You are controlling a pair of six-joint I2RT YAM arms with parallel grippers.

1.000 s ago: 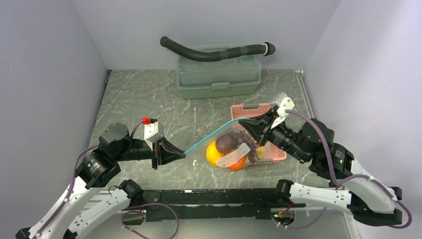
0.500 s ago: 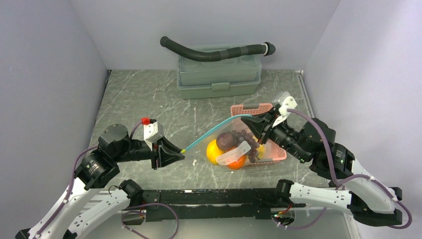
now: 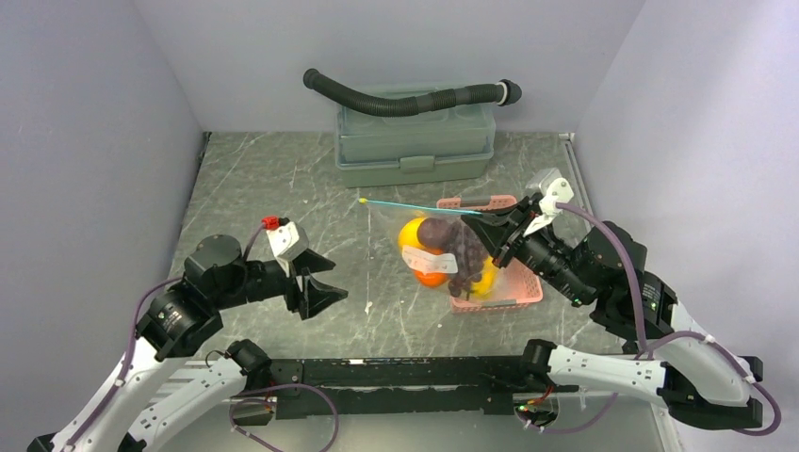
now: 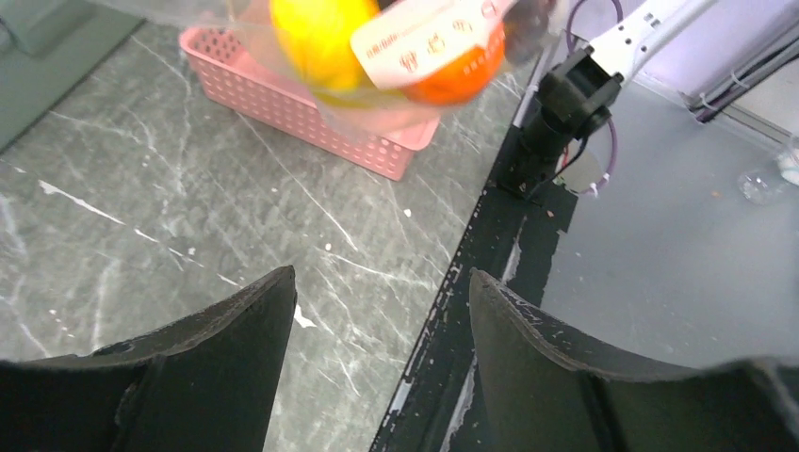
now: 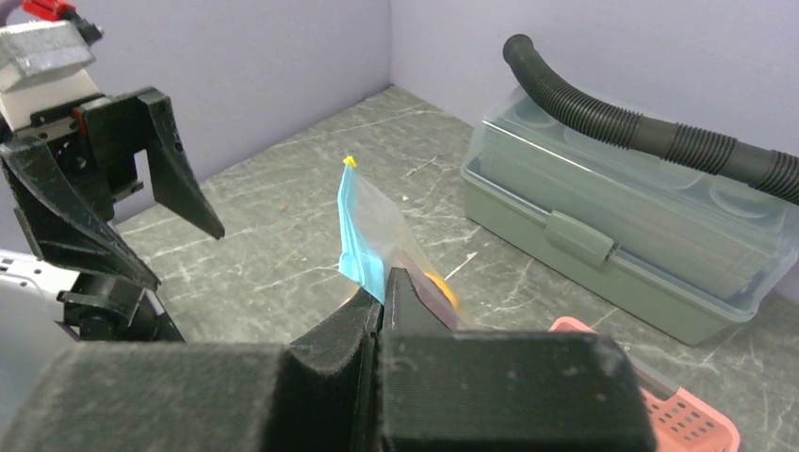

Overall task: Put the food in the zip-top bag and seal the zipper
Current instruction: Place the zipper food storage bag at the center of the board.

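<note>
The left pincer (image 3: 337, 281) has its two fingers spread wide apart with nothing between them. In its wrist view only the grey marbled worktop (image 4: 188, 226) and a black rail (image 4: 452, 311) at the near edge show through the gap. It sits high over the worktop, pointing towards the bag and well apart from it.

The right pincer (image 5: 384, 294) is clenched tight on the zipper (image 5: 359, 231), gripping the teal-blue strip near its right end. From that grip the strip juts out to the left, roughly level in the air, and ends in a small yellow tip. Whether the strip is pressed closed along its whole length I cannot tell.

The zip-top bag (image 3: 415, 215) hangs below the strip, carried by the right pincer alone. The food is bunched inside it. A lemon (image 3: 413, 233) sits at the upper left and a large round dark purple fruit is just beside it, with the grape bunch further right. The orange ball (image 3: 432, 277) lies beneath, and a second lemon (image 3: 485, 277) is low on the right. A white label (image 3: 429, 261) runs across the front of the clear plastic.

The bag's lower part is at the left rim of the pink basket (image 3: 513, 294); whether it rests on the rim or hangs just clear of it I cannot tell. At the back of the worktop stands a grey-green lidded box (image 3: 415, 151) with a black corrugated hose (image 3: 405, 99) lying across its lid.
</note>
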